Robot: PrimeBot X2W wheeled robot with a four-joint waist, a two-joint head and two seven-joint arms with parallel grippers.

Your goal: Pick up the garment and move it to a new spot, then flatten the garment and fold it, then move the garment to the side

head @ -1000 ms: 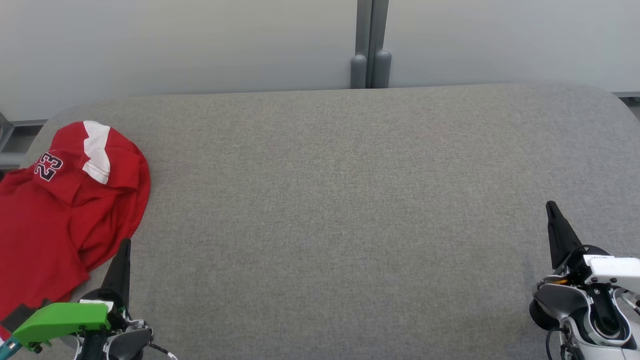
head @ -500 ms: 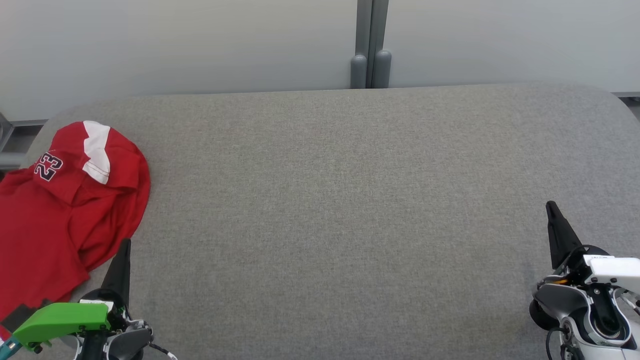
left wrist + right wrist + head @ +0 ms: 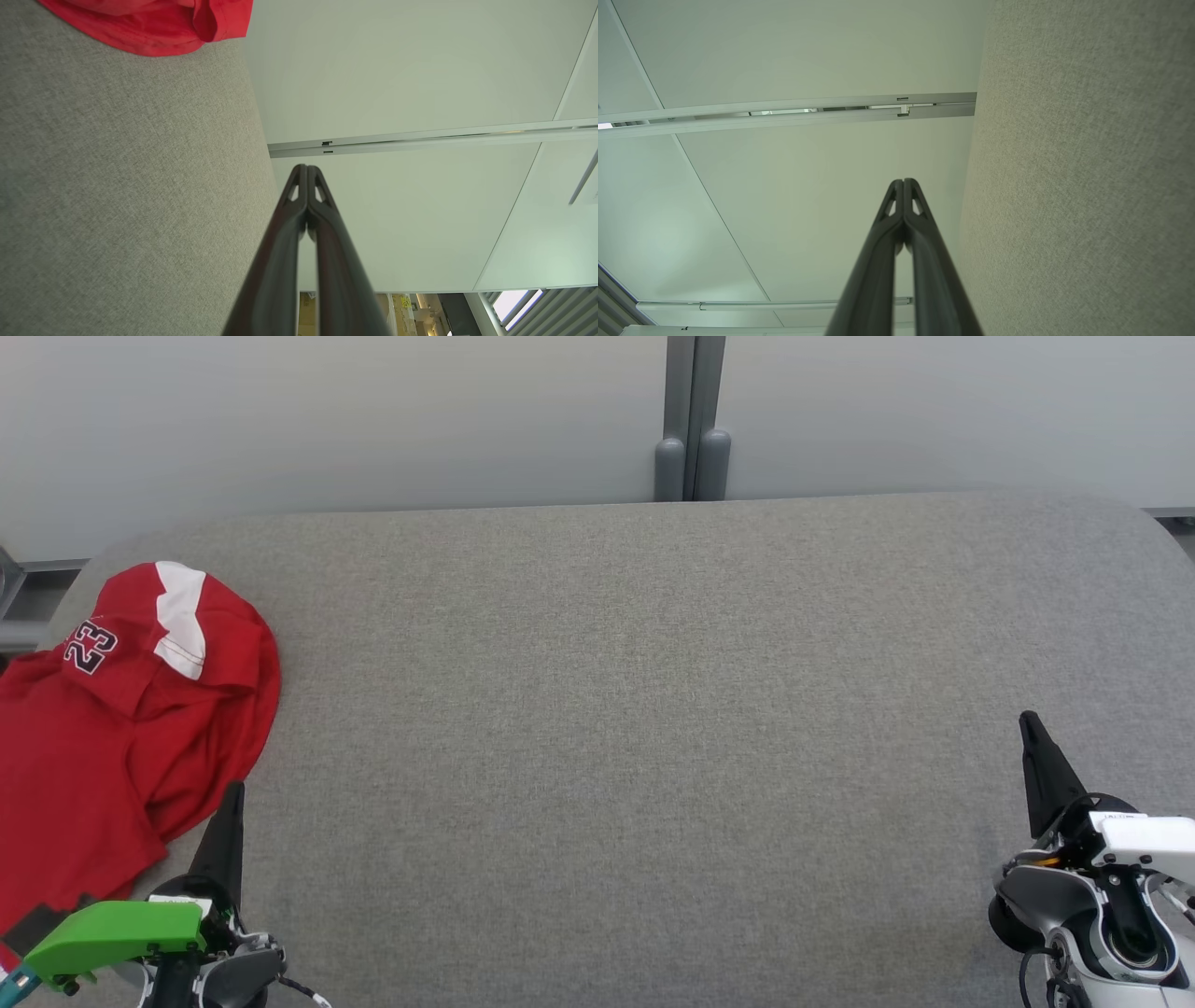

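The garment (image 3: 112, 728) is a red shirt with a white panel and the number 23, lying crumpled at the left end of the grey table (image 3: 616, 709), partly past the head view's left edge. Its red hem (image 3: 154, 25) shows at the top left of the left wrist view. My left gripper (image 3: 231, 793) stands at the lower left, just right of the garment's near edge, fingers shut together with nothing between them (image 3: 307, 169). My right gripper (image 3: 1030, 721) rests at the lower right, far from the garment, also shut and holding nothing (image 3: 903, 182).
A pale wall with a grey vertical post (image 3: 692, 420) runs behind the table's far edge. The table's corners are rounded. A wide stretch of grey cloth surface lies between the two grippers.
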